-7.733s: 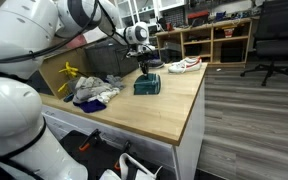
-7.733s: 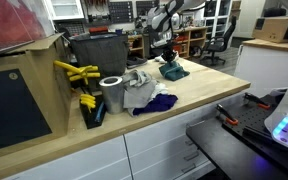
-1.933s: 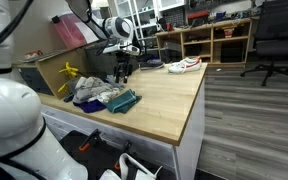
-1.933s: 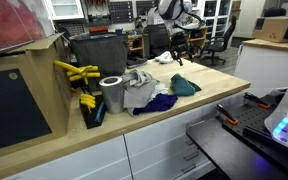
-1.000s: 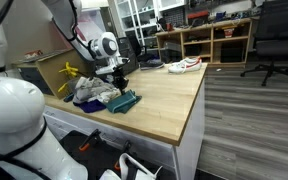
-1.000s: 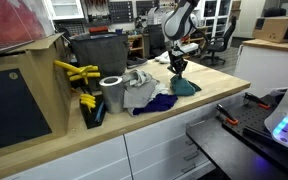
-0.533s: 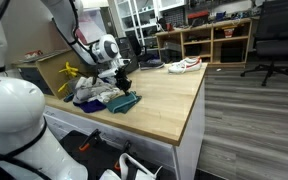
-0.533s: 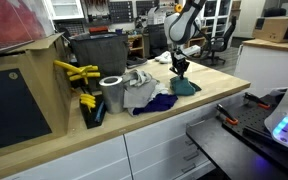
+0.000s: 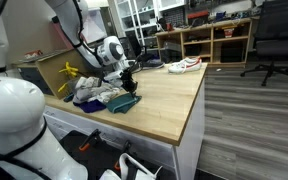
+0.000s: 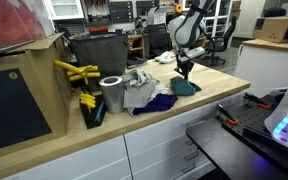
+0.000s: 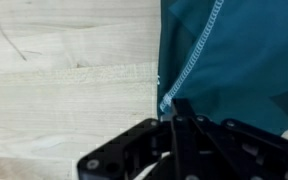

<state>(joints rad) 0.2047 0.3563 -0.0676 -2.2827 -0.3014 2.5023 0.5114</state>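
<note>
While the teal cloth (image 9: 122,101) stays flat on the table (image 9: 174,100) just beneath it, the gripper (image 9: 130,83) has slid to the seam edge (image 11: 189,70) since a second ago. Its fingers (image 11: 180,125) look pressed together there; any hold on the fabric is impossible to tell.

Exterior views: both stand well back, facing my workbench (image 9: 174,105) from different ends.
Wrist view: very near, looking straight down past my pincer (image 11: 174,108) onto wood.
Shared: teal cloth (image 10: 184,86), all three.
</note>
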